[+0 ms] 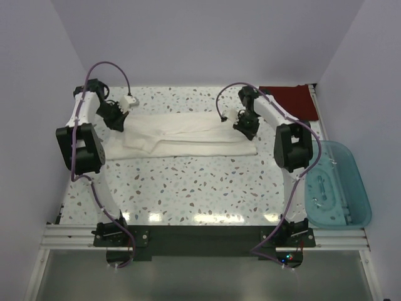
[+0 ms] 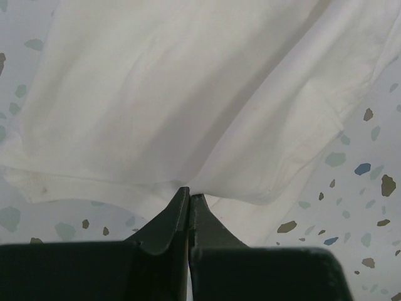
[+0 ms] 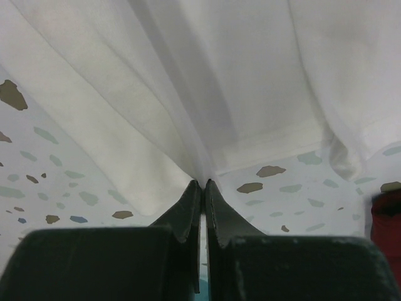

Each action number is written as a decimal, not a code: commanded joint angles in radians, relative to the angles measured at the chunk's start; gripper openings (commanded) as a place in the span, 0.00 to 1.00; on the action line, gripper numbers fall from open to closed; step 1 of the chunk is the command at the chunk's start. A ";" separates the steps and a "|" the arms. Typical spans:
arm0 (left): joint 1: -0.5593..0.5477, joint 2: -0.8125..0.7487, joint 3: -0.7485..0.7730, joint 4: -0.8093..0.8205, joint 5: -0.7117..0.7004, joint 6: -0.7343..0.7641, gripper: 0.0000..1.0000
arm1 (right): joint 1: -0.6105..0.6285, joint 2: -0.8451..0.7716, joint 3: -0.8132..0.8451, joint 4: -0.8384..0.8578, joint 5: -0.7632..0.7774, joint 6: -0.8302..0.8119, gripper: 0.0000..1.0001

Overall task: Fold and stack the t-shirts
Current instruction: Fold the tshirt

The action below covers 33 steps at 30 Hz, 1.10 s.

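Observation:
The white t-shirt (image 1: 188, 133) lies as a long folded band across the far half of the speckled table. My left gripper (image 1: 120, 127) is shut on its left end; the left wrist view shows the cloth (image 2: 188, 106) pinched at the fingertips and lifted. My right gripper (image 1: 245, 130) is shut on its right end, with cloth (image 3: 200, 94) drawn up taut from the pinch in the right wrist view. The dark red folded t-shirt (image 1: 289, 100) lies at the far right corner; a sliver shows in the right wrist view (image 3: 387, 219).
A translucent teal plastic bin (image 1: 338, 185) sits off the table's right edge. White walls close in at the back and both sides. A metal rail (image 1: 200, 235) runs along the near edge by the arm bases.

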 commanded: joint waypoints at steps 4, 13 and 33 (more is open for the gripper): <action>-0.009 0.037 0.067 0.065 -0.004 -0.041 0.00 | -0.006 0.017 0.044 0.031 0.060 0.003 0.00; 0.033 0.043 0.112 0.115 -0.014 -0.179 0.40 | -0.029 -0.023 0.071 0.057 0.094 0.130 0.47; 0.166 -0.163 -0.411 0.287 -0.005 -0.389 0.58 | -0.109 -0.056 -0.101 0.036 -0.142 0.440 0.31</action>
